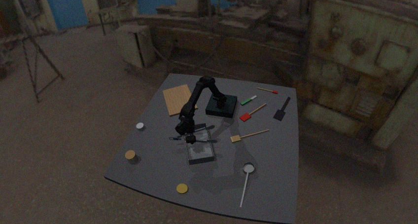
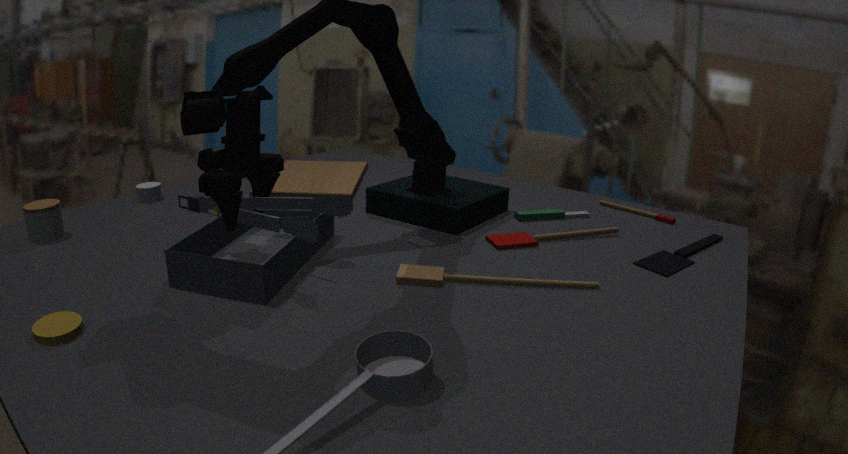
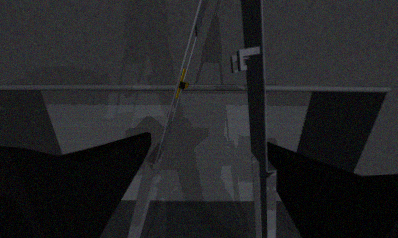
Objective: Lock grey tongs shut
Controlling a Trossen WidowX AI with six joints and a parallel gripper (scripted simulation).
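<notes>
The grey tongs (image 1: 201, 140) (image 2: 308, 206) (image 3: 258, 100) lie open across the roasting tin (image 1: 201, 159) (image 2: 216, 277) (image 3: 338, 125). Their hinge end sticks out past the tin's left side in the top view, and their spread tips point right, towards the arm's base side. My gripper (image 1: 189, 134) (image 2: 246, 212) (image 3: 205, 141) is open and points down over the tin. In the wrist view both tong arms run between its fingers, each close to one fingertip; contact cannot be told. The wooden board (image 1: 179, 99) (image 2: 323, 177) lies behind the tin, with no tongs on it.
An orange-topped jar (image 1: 130, 155) (image 2: 44, 220) and a white round tub (image 1: 139, 125) (image 2: 148, 191) stand left. A yellow disc (image 1: 182, 188) (image 2: 57, 326) and a long-handled pan (image 1: 248, 168) (image 2: 393, 367) are in front. Several utensils, including a red spatula (image 1: 245, 117) (image 2: 511, 240), lie right.
</notes>
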